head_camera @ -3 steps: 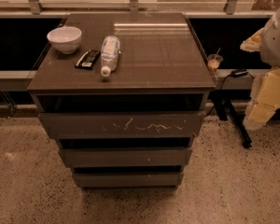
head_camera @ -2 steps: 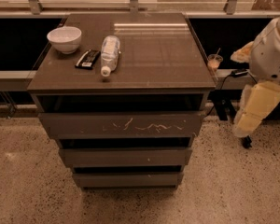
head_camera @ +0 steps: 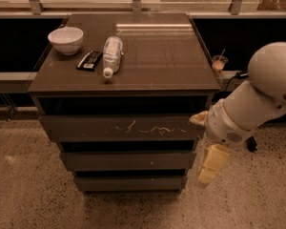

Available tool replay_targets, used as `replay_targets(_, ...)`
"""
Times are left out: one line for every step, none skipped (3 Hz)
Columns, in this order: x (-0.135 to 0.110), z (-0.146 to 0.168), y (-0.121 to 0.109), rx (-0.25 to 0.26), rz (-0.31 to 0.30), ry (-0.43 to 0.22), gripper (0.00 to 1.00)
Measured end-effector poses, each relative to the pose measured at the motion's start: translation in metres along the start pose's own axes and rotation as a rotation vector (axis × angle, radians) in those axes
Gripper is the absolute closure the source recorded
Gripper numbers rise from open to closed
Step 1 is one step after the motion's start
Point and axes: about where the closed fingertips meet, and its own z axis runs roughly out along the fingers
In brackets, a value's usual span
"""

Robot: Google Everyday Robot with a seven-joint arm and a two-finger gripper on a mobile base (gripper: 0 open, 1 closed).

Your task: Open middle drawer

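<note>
The middle drawer [head_camera: 126, 160] is a plain dark grey-brown front in the cabinet, below the top front with white scratches [head_camera: 124, 128] and above the narrower bottom front [head_camera: 128, 183]. It sits closed in the stepped stack. My gripper [head_camera: 209, 171] hangs pale yellow from the white arm [head_camera: 257, 99], just off the cabinet's right front corner. It is level with the middle drawer's right end and a little to the right of it. I cannot tell whether it touches the drawer.
On the cabinet top lie a white bowl [head_camera: 66, 39], a dark flat packet [head_camera: 89, 60] and a plastic bottle [head_camera: 112, 55] on its side. A small cup with a straw [head_camera: 219, 62] stands on the ledge at the right. The floor [head_camera: 33, 194] is speckled.
The arm has swung left and down, from well to the right of the cabinet to its right front corner, bringing the gripper beside the drawers.
</note>
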Motion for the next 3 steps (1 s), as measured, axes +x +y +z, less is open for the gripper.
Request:
replay_targets(0.002, 0.007, 0.003, -0.015, 0.002, 0.004, 0.0)
replay_targets(-0.001, 0.011, 0.003, -0.023, -0.007, 0.003, 0.0)
replay_targets(-0.002, 0.03, -0.003, -0.004, -0.016, -0.02, 0.0)
